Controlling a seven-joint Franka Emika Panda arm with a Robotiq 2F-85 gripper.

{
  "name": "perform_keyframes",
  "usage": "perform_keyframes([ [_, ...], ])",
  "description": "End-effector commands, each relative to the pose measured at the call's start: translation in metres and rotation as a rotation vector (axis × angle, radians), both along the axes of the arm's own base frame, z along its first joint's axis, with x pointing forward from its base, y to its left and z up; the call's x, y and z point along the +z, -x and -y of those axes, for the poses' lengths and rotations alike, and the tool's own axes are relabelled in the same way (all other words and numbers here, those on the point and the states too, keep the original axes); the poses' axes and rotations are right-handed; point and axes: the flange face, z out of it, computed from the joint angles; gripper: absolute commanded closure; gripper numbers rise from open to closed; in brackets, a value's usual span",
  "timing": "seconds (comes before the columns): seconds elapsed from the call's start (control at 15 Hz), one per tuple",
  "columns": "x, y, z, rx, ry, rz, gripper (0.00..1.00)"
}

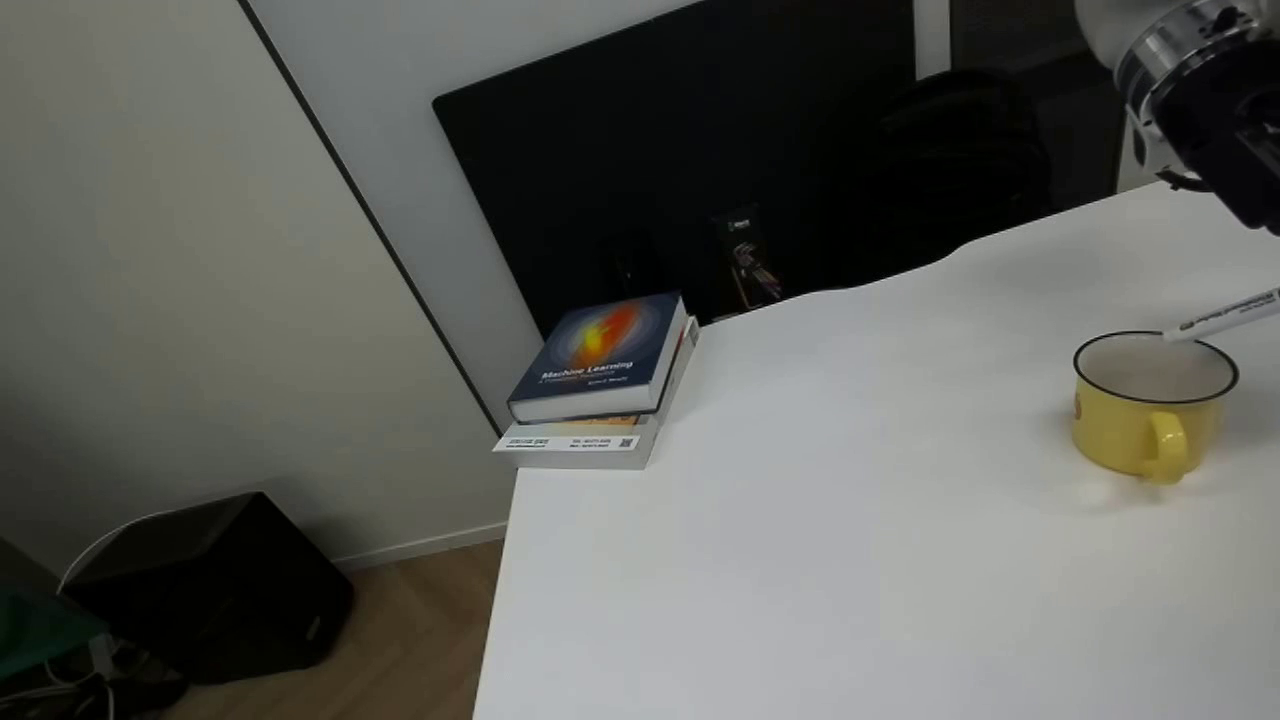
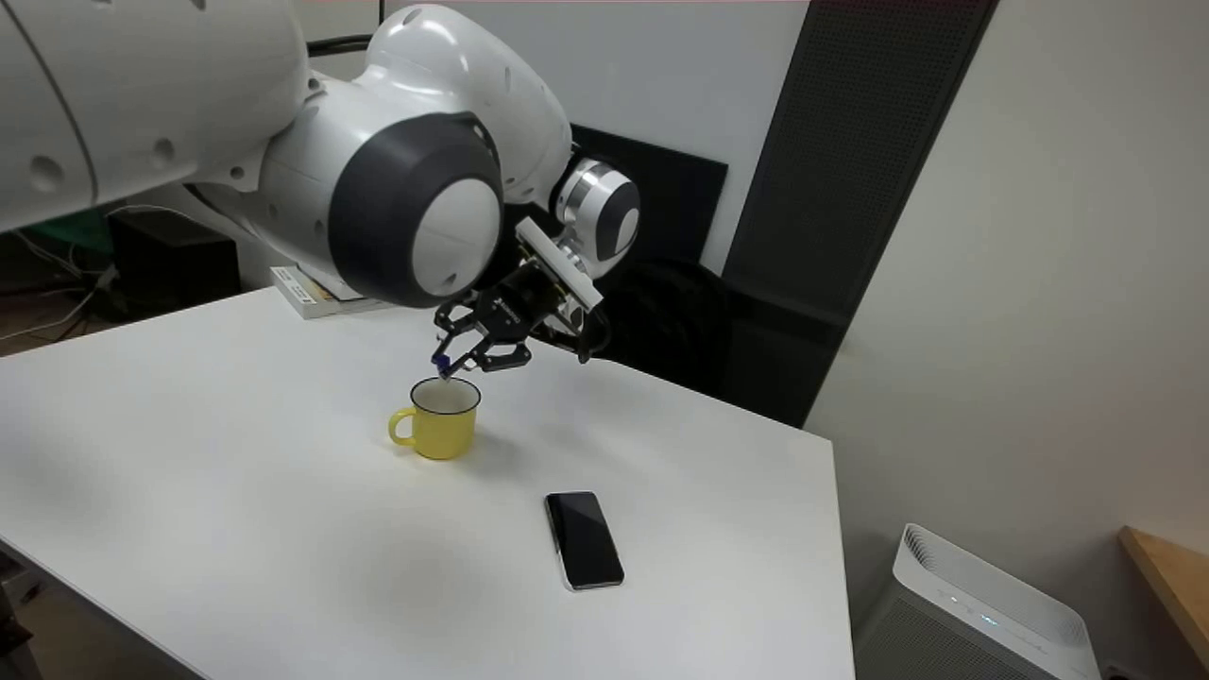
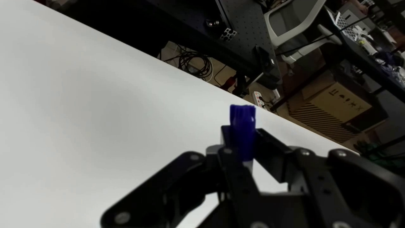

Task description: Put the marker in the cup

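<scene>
A slim white pen-shaped marker (image 1: 1225, 315) with printed lettering is held by the black two-fingered gripper (image 3: 242, 141). In the wrist view the fingers (image 3: 272, 155) are set only the marker's thickness apart, and its dark-blue end (image 3: 243, 133) is pinched between them. The marker is tilted, with its white end directed downward to the round yellow mug (image 1: 1120, 425), which is trimmed with a dark rim and given a pale inside. In an exterior view that end is seen across the far part of the rim; whether the rim is touched cannot be told. The mug is stood upright on the white table (image 1: 800, 540) in both exterior views. A black-faced rectangular phone (image 2: 586, 540) is laid flat on the table, apart from the mug. A thick dark-blue book (image 1: 600, 355) is stacked on a pale-grey volume (image 1: 590, 460) at the table's edge. The gripper is carried by a glossy white robot arm (image 2: 472, 85).
</scene>
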Motion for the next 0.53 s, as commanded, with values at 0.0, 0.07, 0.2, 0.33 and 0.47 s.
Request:
perform_keyframes([
  [0.0,-0.005,-0.001,-0.003,-0.021,0.040,-0.011,0.94],
  [0.07,-0.008,0.000,-0.004,-0.022,0.044,-0.016,0.94],
  [0.2,-0.014,0.001,-0.005,-0.023,0.050,-0.024,0.94],
  [0.33,-0.019,0.002,-0.005,-0.026,0.054,-0.034,0.94],
  [0.47,-0.023,0.003,-0.005,-0.029,0.059,-0.041,0.94],
])
